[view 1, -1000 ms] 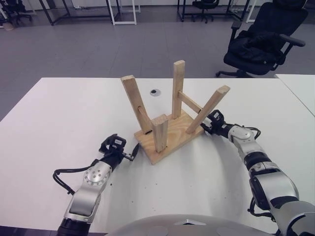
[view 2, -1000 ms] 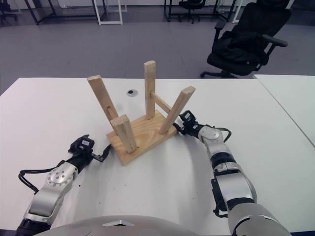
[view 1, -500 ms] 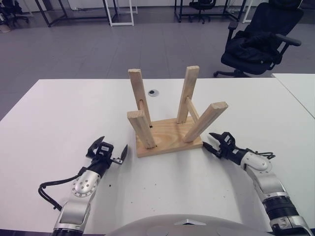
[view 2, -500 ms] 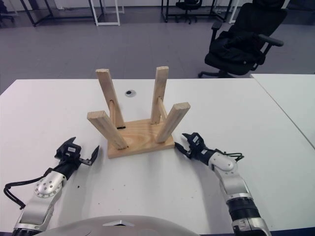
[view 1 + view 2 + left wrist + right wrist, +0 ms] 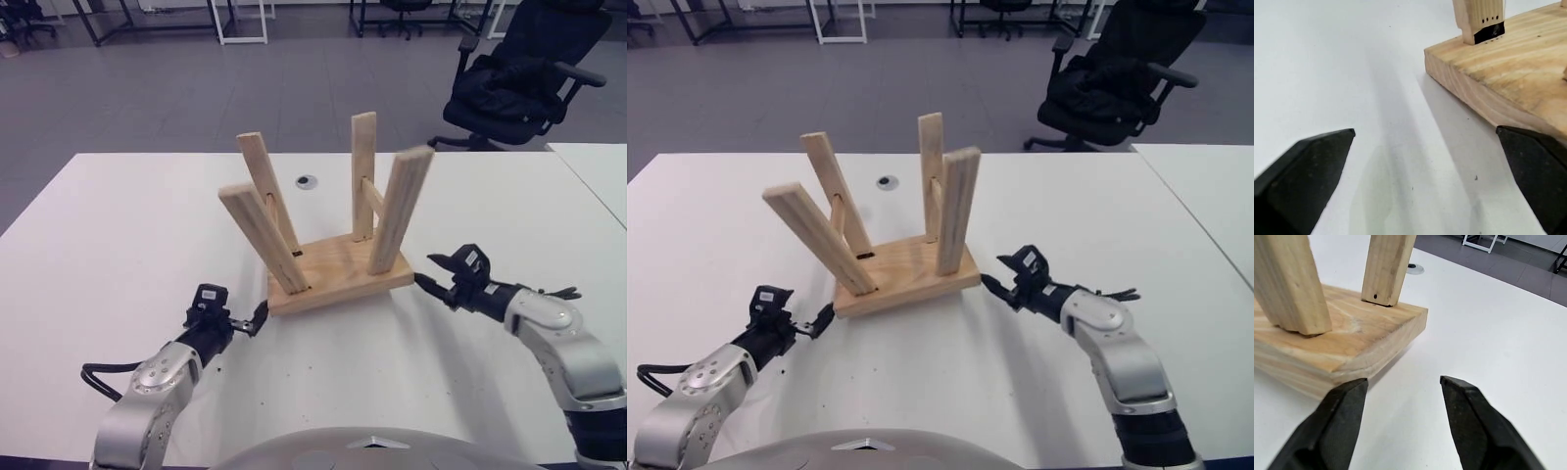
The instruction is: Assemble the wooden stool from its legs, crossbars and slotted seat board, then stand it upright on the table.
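Left eye view: the wooden stool (image 5: 338, 274) lies upside down near the middle of the white worktop (image 5: 118, 225). Its seat board is tilted, its near right side raised off the surface, and all four legs point up. The near left leg (image 5: 263, 240) leans outward, away from the stool's centre. A crossbar (image 5: 371, 198) joins the two right legs.

The left gripper (image 5: 235, 313) rests low on the worktop just off the seat board's near left corner. Its fingers (image 5: 1308, 166) are spread wide and hold nothing. In the left wrist view one finger sits right at the board's edge, but contact cannot be judged.

The right gripper (image 5: 427, 271) is just beside the board's right corner. Its fingers (image 5: 1337, 421) are also parted and empty, with the lower fingertip right at the wood's edge.

Behind the stool, a round cable grommet (image 5: 309, 181) is set into the worktop. Beyond the far edge and to the stool's right stands a black office chair (image 5: 519, 78). A second white table (image 5: 598, 171) lies well to the right of the stool. Metal table frames (image 5: 240, 24) stand on the grey floor far behind it.
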